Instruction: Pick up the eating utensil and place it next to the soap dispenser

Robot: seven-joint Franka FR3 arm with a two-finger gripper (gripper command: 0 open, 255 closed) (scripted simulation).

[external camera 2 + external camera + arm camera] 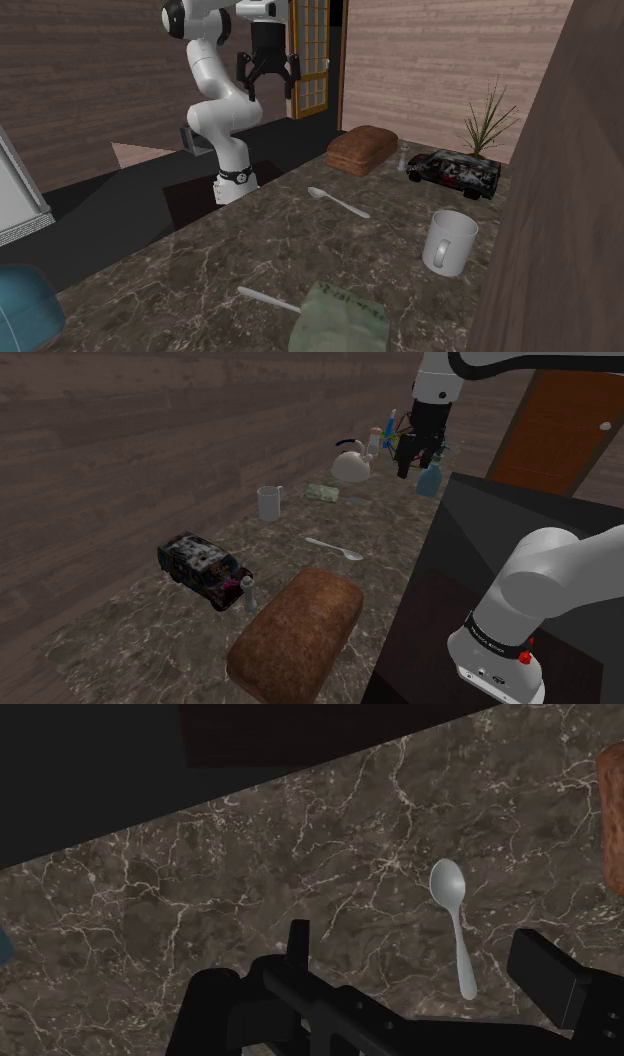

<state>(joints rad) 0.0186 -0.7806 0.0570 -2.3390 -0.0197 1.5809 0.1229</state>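
Note:
A silver spoon [335, 548] lies flat on the dark marble counter [170, 632], between the mug and the loaf; it is also in the second exterior view [337, 201]. My black gripper [418, 457] hangs open high above the counter's middle, well clear of the spoon. From the wrist camera the spoon [455, 919] lies far below, between the spread fingers [545, 974] and untouched by them. A pale pump bottle [374, 444] stands behind the kettle at the far end.
A white kettle [350, 464], a blue bottle [430, 479], a green packet [322, 493] and a white mug [270, 502] crowd the far end. A dark toy car [203, 567], a small shaker [248, 592] and a brown loaf [297, 635] sit nearer.

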